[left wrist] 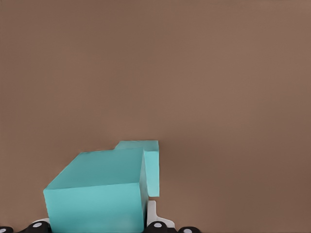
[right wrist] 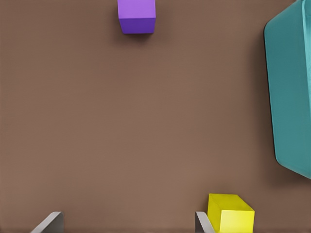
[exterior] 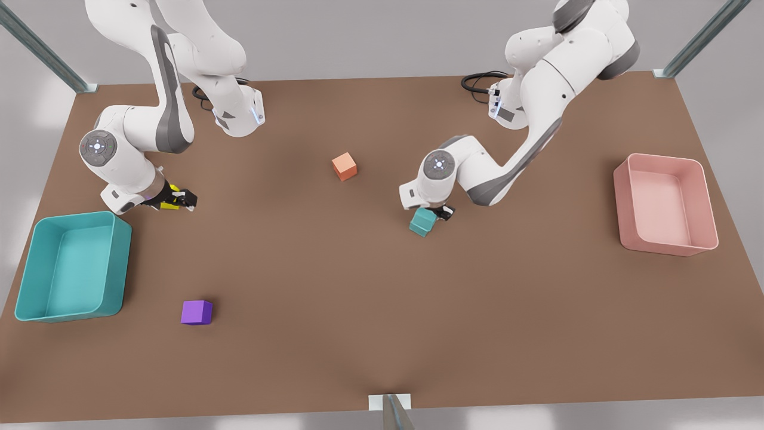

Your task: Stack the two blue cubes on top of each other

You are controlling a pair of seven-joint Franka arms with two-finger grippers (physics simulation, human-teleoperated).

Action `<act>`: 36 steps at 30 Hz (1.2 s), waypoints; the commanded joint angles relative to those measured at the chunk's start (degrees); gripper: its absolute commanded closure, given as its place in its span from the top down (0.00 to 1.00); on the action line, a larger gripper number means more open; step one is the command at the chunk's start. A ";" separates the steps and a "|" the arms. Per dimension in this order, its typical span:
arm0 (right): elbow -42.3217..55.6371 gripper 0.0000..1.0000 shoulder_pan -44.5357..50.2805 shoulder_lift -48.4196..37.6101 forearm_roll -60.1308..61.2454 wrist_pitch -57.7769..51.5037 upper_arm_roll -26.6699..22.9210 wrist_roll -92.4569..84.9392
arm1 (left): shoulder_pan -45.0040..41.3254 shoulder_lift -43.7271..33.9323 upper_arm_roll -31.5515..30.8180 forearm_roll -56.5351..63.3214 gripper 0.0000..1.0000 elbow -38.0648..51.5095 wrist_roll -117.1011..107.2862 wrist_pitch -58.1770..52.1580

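My left gripper (exterior: 443, 213), on the arm at the front view's right, is shut on a teal blue cube (left wrist: 97, 194) that sits between its fingers (left wrist: 156, 224). Just beyond and below it lies the second blue cube (left wrist: 148, 160), mostly hidden by the held one. In the front view the two read as one teal block (exterior: 422, 222) right under the gripper, with the held cube overlapping the other. My right gripper (exterior: 182, 200), on the arm at the front view's left, hangs open low over the table.
A yellow cube (right wrist: 231, 213) lies just outside one right finger (right wrist: 201, 221). A purple cube (exterior: 196, 312), an orange cube (exterior: 344, 166), a teal bin (exterior: 36, 263) at the front view's left and a pink bin (exterior: 704, 239) at its right stand on the brown table.
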 commanded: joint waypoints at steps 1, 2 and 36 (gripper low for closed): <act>0.03 1.00 0.01 -0.03 0.07 -0.13 -0.01 -0.58 | -0.36 2.46 0.07 4.86 0.61 0.01 -27.18 -0.02; 0.03 1.00 0.01 -0.03 0.07 -0.13 -0.01 -0.58 | -0.36 3.78 -0.02 6.45 0.61 0.09 -28.15 0.07; 0.03 1.00 0.01 0.06 0.07 -0.13 -0.01 -0.58 | 8.86 -0.08 -14.78 -3.05 1.00 35.07 -19.28 -47.22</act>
